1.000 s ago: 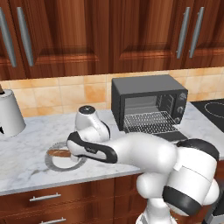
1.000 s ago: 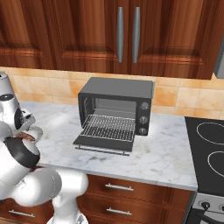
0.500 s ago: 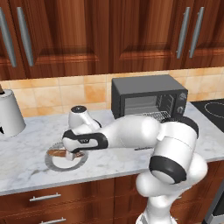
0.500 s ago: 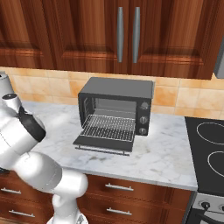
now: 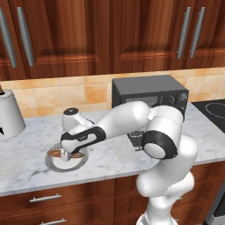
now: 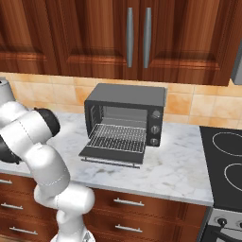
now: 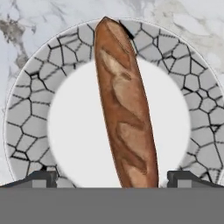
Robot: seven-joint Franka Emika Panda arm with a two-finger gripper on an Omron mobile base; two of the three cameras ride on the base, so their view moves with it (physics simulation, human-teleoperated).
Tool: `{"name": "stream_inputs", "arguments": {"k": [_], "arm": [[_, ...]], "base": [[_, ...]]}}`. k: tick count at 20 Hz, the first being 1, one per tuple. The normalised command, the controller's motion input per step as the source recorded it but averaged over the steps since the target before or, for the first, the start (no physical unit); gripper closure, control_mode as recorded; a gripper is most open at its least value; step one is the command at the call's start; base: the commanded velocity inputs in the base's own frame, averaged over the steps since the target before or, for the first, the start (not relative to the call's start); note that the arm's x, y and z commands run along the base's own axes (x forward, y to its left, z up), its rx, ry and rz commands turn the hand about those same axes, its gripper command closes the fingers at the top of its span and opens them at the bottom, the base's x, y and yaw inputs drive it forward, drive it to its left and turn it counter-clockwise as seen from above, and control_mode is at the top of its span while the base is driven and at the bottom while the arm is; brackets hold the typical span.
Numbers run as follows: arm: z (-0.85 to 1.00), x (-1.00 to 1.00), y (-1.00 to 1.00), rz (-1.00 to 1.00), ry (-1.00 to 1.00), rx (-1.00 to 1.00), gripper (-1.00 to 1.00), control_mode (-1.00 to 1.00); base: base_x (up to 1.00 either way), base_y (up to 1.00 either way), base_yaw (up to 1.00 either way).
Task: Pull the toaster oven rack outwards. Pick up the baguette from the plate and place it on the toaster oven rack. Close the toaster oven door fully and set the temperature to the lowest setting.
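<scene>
claw spread wide over the baguette on the plate

in the hand view, dark fingertips (image 7: 40,177) low at left and right, wide apart, nothing between them clamped. gripper (image 7: 118,178) poised straight above the baguette (image 7: 124,105), loaf passing through the gap. long axis near vertical in that view, upper tip on the grey cracked rim of the plate (image 7: 26,113), lower end leaning slightly right. white plate centre bare on both sides of the loaf. marble counter (image 7: 30,17) beyond the rim.

in the left base view, plate (image 5: 57,163) near the counter's front edge, gripper (image 5: 68,154) low over it, baguette (image 5: 56,153) lying left-right. white canister (image 5: 9,115) well apart at left.

in the right base view, toaster oven (image 6: 126,113) with toaster oven door (image 6: 111,156) dropped flat, toaster oven rack (image 6: 118,138) drawn out over it, bare marble to its right.
</scene>
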Motion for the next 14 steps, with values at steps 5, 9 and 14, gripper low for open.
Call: {"name": "stream_inputs", "arguments": {"k": [5, 9, 14], "arm": [[-0.27, 0.31, 0.11, 0.00, 0.01, -0.02, -1.00, -1.00], [-0.28, 0.25, 0.13, 0.00, 0.01, -0.03, -1.00, -1.00], [-0.29, 0.19, 0.14, 0.00, 0.00, -0.05, -1.00, -1.00]], "base": [[0.00, 0.00, 0.00], [0.00, 0.00, 0.00], [0.00, 0.00, 0.00]]}}
